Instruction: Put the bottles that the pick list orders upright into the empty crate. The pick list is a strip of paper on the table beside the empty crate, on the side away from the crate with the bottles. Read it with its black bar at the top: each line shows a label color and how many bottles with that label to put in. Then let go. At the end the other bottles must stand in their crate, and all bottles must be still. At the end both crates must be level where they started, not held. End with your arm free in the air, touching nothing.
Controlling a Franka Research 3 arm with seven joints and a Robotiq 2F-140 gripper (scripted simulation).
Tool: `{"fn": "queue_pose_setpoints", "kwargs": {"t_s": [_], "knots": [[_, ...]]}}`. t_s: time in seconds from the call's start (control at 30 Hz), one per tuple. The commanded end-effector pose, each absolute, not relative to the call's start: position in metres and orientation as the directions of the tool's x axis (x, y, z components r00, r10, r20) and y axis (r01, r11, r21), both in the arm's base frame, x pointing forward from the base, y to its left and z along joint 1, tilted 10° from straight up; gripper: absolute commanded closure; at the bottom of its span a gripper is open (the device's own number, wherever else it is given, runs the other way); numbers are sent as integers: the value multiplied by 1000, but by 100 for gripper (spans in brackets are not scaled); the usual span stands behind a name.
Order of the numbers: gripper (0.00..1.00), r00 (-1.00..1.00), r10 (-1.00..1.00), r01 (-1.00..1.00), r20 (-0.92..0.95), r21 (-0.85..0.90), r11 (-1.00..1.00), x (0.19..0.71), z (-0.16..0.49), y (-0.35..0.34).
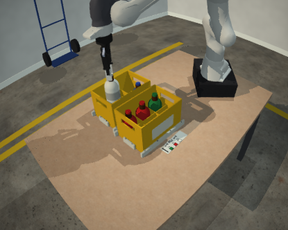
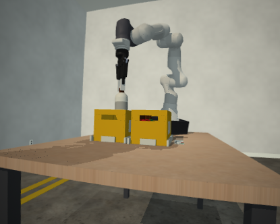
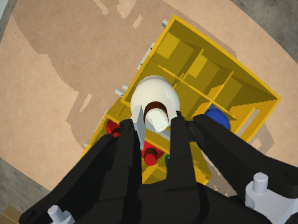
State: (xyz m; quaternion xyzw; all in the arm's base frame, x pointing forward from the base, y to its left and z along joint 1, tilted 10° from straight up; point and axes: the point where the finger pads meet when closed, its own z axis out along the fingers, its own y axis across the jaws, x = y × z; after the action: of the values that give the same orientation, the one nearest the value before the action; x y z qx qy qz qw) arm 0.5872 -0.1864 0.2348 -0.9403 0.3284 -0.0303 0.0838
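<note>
My gripper (image 1: 109, 77) (image 2: 121, 88) (image 3: 155, 112) is shut on the neck of a white bottle (image 1: 112, 91) (image 2: 121, 101) (image 3: 154, 92). The bottle hangs upright, partly above the rim of the far crate (image 1: 104, 112) (image 2: 110, 131). A blue-capped bottle (image 1: 138, 84) (image 3: 218, 119) stands in that crate. The near crate (image 1: 148, 138) (image 2: 150, 132) holds two red bottles (image 1: 142, 111) (image 3: 151, 155) and a green bottle (image 1: 155, 103). The pick list (image 1: 173, 143) lies beside the near crate, with green, red and white squares; its counts are too small to read surely.
Both crates stand side by side on the table (image 1: 129, 194) (image 2: 206, 162), with pale blocks around their bases. The crate walls rise around the hanging bottle's lower part. The arm's black base (image 1: 216, 86) stands behind the crates. A blue hand truck (image 1: 64, 59) stands on the floor.
</note>
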Motion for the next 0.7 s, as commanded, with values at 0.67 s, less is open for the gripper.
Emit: {"fn": "queue_pose_setpoints", "kwargs": {"t_s": [0.67], "knots": [[100,778,-628,-617,7,-178,-766,584,268,-193]]}}
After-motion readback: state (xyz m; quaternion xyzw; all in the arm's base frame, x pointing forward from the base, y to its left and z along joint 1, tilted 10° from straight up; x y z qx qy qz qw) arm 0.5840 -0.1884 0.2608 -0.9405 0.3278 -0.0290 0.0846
